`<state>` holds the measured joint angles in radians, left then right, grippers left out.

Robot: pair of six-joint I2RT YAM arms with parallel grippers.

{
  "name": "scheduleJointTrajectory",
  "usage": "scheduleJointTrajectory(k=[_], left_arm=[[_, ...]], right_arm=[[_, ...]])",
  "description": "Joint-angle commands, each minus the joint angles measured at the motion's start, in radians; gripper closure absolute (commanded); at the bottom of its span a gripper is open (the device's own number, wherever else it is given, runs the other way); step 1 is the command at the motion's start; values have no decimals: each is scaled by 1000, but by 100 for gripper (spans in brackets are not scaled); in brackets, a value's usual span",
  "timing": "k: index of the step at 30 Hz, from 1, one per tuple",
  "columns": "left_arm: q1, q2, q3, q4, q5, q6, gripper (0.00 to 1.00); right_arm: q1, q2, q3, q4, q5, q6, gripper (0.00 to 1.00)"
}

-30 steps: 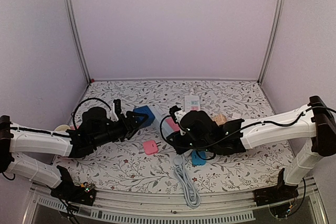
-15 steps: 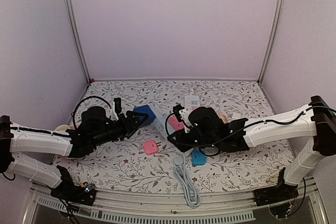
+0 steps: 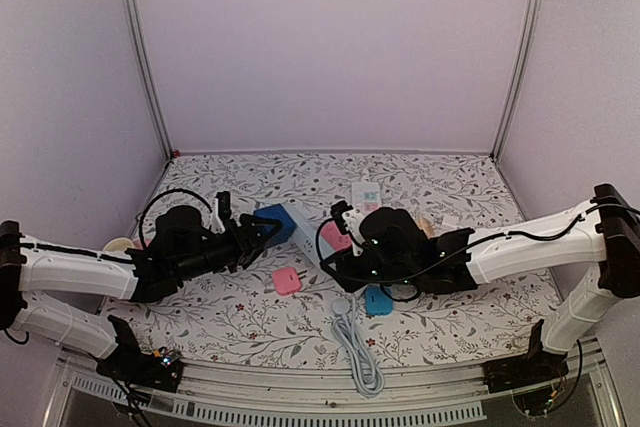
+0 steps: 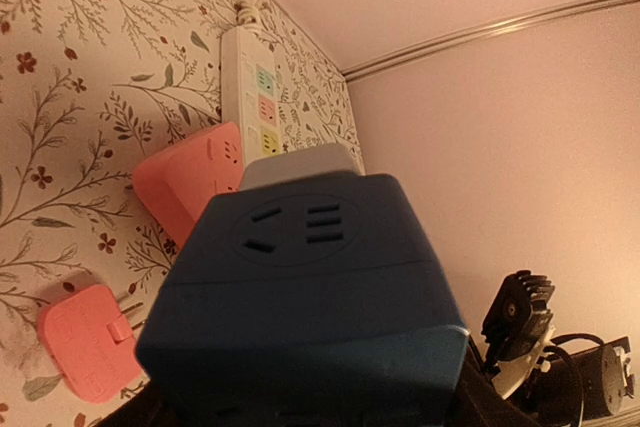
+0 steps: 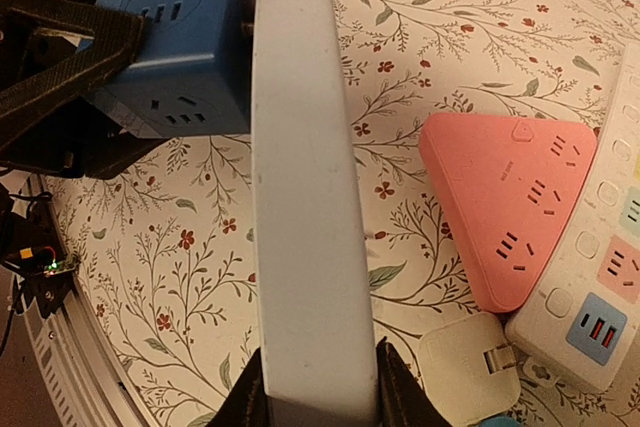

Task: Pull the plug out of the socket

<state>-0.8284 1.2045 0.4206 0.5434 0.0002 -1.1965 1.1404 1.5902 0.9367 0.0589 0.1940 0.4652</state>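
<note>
My left gripper is shut on the blue cube socket, which it holds off the table. The cube fills the left wrist view and hides the fingers. My right gripper is shut on the flat grey-white plug. In the right wrist view the plug stands edge-on between my fingers, right beside the cube. A narrow gap with a dark prong shows between them. The plug also peeks out behind the cube in the left wrist view.
A pink triangular socket lies against a white power strip behind the plug. A loose white plug lies near my right fingers. A pink plug, a blue plug and a white cable lie near the front.
My right arm has moved slightly to the right with the grey plug in its grip. The left arm and the blue cube have barely moved.
</note>
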Motion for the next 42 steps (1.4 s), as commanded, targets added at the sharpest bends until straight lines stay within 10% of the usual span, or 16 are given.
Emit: scheduleJointTrajectory(k=[1,22,42], left_arm=[[20,1,-53,-96,-61,3,100],[10,-19,-28,88,56,114,100],[54,18,-54,-133,-69,54,100]], right_arm=[[-32,-53,22,-105,370,60,98],[-111,-6,-22,-121,310,111,98],[1,37,38,7,157,-73,98]])
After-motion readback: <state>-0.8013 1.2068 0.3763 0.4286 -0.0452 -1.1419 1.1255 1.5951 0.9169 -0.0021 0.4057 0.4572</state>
